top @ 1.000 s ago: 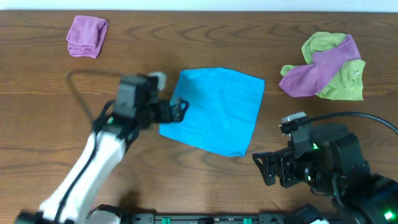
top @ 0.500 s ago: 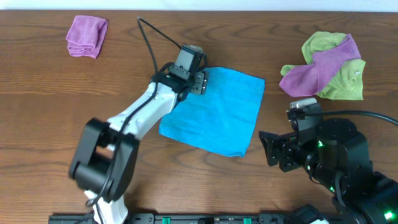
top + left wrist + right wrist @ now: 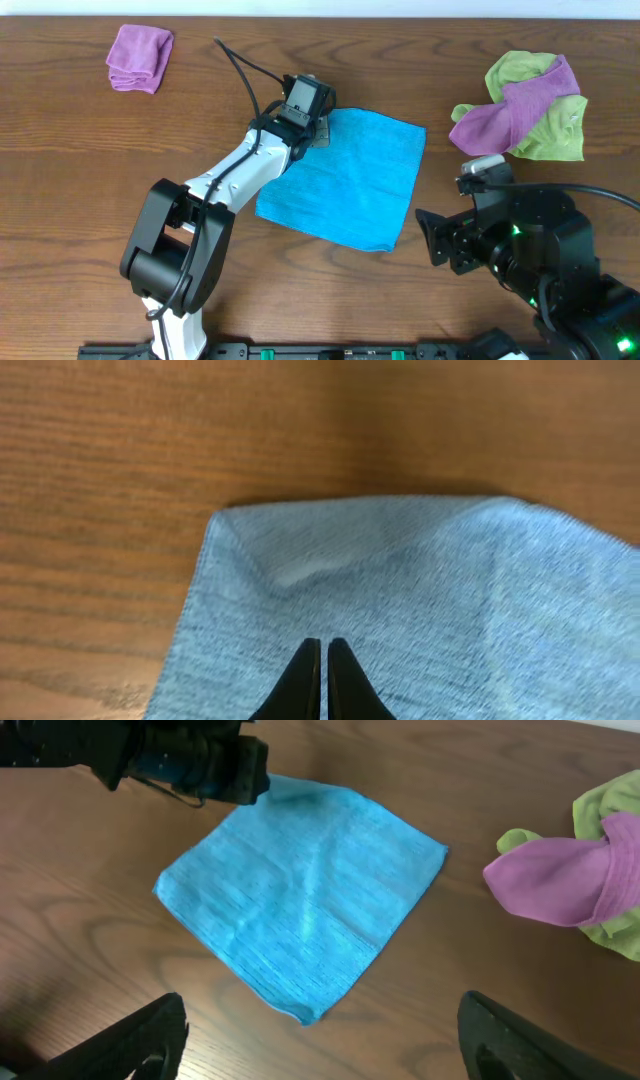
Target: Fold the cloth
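Observation:
A blue cloth (image 3: 350, 180) lies spread flat on the wooden table, also seen in the left wrist view (image 3: 400, 590) and the right wrist view (image 3: 310, 900). My left gripper (image 3: 318, 130) sits at the cloth's far left corner. Its black fingertips (image 3: 322, 645) are closed together, held above the fabric just inside that corner, and a small ridge has risen ahead of them. My right gripper (image 3: 432, 238) hovers off the cloth's near right corner, open wide (image 3: 330, 1045) with nothing between its fingers.
A folded purple cloth (image 3: 140, 58) rests at the far left. A heap of green and purple cloths (image 3: 525, 110) sits at the far right, also showing in the right wrist view (image 3: 580, 875). The left arm's cable (image 3: 240, 60) arcs above the table.
My left arm swung from the cloth's left edge to its far left corner, and its jaws went from open to shut there. The right gripper barely shifted.

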